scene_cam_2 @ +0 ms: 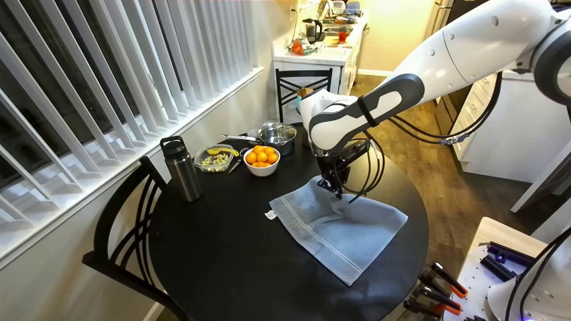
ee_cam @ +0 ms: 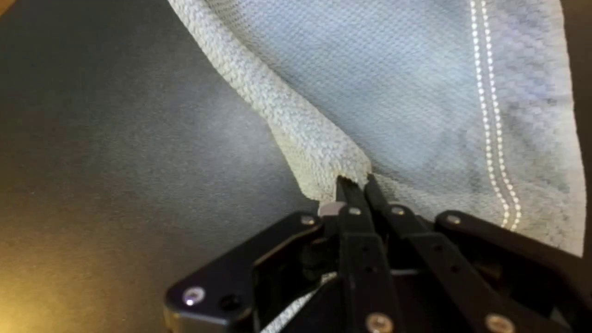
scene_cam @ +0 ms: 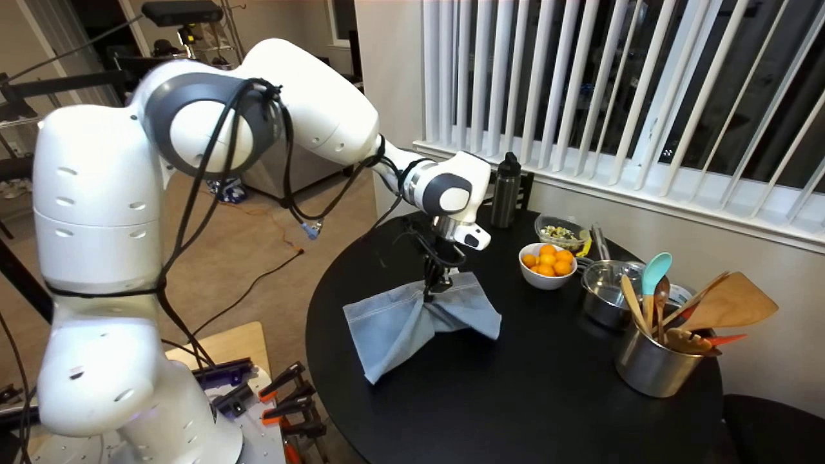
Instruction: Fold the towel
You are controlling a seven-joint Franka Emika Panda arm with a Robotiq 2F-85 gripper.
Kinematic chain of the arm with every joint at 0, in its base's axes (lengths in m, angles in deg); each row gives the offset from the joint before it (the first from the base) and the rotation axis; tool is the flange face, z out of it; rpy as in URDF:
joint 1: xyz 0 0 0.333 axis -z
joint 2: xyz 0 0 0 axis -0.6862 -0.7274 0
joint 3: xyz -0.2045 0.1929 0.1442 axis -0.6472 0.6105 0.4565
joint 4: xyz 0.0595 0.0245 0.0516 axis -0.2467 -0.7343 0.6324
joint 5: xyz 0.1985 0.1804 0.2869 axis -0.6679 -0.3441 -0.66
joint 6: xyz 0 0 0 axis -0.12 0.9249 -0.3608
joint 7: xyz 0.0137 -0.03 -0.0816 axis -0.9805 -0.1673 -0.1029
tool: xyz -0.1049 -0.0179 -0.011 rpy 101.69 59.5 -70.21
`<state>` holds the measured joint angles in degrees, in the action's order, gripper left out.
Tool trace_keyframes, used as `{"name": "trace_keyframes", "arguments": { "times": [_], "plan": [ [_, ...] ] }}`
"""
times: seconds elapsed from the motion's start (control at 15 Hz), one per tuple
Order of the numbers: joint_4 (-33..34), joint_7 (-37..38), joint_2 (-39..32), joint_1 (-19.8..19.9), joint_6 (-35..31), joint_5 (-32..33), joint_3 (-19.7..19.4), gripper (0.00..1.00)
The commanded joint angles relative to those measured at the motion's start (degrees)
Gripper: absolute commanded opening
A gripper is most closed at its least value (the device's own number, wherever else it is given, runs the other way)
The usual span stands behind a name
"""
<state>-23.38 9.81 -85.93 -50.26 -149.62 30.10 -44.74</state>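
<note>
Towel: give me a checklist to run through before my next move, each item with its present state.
1. End effector shut on the towel: ok, pinched in the wrist view.
2. Number of layers gripped: cannot tell.
3. Towel smooth around the grip: not ok, creased.
4. Towel apart from the bowl of oranges: ok in both exterior views.
5. Water bottle upright and apart from the towel: ok.
</note>
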Motion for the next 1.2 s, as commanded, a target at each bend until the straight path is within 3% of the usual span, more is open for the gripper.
{"name": "trace_keyframes", "arguments": {
  "times": [0.0, 0.6, 1.13],
  "plan": [
    [7.8, 0.8, -6.5, -2.3, 5.7, 0.9, 1.2, 0.03],
    [21.0, -1.1, -16.7, -4.2, 13.8, 0.3, 1.2, 0.03],
    [23.7, -16.2, -17.9, -2.5, 13.3, -3.7, 6.8, 0.03]
  ]
}}
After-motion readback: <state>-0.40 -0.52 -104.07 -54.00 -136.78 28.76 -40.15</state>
